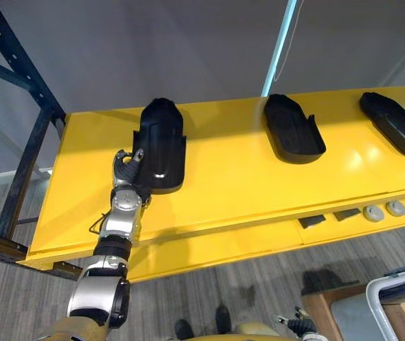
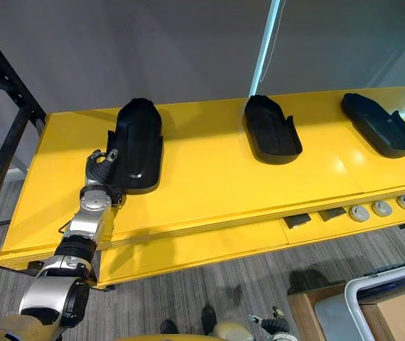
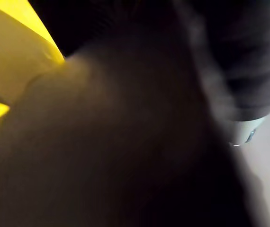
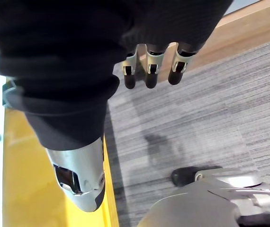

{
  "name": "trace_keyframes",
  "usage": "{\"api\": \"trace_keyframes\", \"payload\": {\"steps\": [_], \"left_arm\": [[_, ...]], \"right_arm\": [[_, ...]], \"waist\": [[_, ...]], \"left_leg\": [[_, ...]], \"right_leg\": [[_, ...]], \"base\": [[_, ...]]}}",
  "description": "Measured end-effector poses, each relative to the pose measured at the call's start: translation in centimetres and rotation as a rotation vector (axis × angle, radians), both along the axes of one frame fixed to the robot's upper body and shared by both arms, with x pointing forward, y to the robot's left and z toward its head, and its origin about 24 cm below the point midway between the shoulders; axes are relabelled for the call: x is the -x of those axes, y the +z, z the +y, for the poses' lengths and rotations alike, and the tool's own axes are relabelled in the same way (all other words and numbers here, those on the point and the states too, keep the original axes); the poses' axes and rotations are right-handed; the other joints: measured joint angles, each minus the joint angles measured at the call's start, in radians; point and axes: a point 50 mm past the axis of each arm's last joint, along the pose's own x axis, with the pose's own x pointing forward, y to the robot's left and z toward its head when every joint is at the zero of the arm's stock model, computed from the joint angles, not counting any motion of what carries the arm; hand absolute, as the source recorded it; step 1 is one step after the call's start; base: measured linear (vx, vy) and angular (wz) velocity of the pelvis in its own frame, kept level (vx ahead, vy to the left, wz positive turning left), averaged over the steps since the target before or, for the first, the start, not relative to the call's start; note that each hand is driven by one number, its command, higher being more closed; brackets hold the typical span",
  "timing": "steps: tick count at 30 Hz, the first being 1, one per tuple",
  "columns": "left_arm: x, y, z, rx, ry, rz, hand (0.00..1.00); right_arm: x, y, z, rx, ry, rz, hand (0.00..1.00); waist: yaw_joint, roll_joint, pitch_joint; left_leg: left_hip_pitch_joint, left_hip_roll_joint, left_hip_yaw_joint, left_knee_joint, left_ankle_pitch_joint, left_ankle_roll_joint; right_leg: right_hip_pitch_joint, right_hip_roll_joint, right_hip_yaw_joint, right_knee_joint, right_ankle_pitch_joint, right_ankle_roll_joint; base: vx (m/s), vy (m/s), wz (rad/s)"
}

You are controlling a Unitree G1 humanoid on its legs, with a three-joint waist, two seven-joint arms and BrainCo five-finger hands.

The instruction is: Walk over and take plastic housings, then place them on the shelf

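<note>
Left hand (image 2: 101, 168) is open beside a black housing (image 2: 141, 142) on the yellow shelf (image 2: 217, 192).

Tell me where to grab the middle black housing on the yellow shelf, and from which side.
I'd take the middle housing by a raised side wall near its open, squared end, which faces the front edge of the shelf. Come from the front: it lies hollow side up, so that wall offers a thin rim to pinch, and the rounded end points away.
</note>
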Motion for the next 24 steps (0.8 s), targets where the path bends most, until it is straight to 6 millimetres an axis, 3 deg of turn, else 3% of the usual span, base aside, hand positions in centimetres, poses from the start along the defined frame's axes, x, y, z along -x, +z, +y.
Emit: {"api": "trace_keyframes", "payload": {"steps": [14, 18, 21, 24], "left_arm": [[3.5, 3.6, -4.3, 0.103, -0.047, -0.301, 0.0], [5.1, 5.6, -5.4, 0.026, -0.071, -0.422, 0.0], [6.6, 5.2, -6.1, 0.003, -0.084, -0.441, 0.0], [8.0, 3.4, -7.1, -0.048, -0.131, -0.385, 0.0]], "right_arm": [[0.1, 0.0, -0.1, 0.003, -0.005, 0.0, 0.0], [0.4, 0.0, -0.2, 0.005, -0.013, 0.005, 0.0], [0.5, 0.0, -0.2, 0.005, -0.013, 0.006, 0.0], [0.5, 0.0, -0.2, 0.006, -0.013, 0.002, 0.0]], "waist": [[0.004, 0.001, 0.005], [0.027, -0.001, 0.009], [0.029, -0.001, 0.009], [0.031, -0.001, 0.009]], "left_leg": [[0.019, -0.003, -0.024, -0.001, -0.001, 0.013], [0.016, -0.006, -0.026, -0.001, -0.003, 0.013], [0.016, -0.009, -0.031, -0.001, -0.003, 0.014], [0.015, -0.011, -0.032, -0.001, -0.003, 0.021]], "right_leg": [[0.02, -0.007, -0.022, 0.015, -0.006, 0.007], [0.02, -0.011, -0.024, 0.011, -0.005, 0.007], [0.022, -0.015, -0.031, 0.009, -0.002, 0.005], [0.027, -0.017, -0.032, 0.001, 0.002, 0.009]], "base": [[-0.02, -0.002, 0.05], [-0.03, 0.0, 0.03], [0.0, 0.001, 0.04], [0.0, 0.0, 0.0]]}}
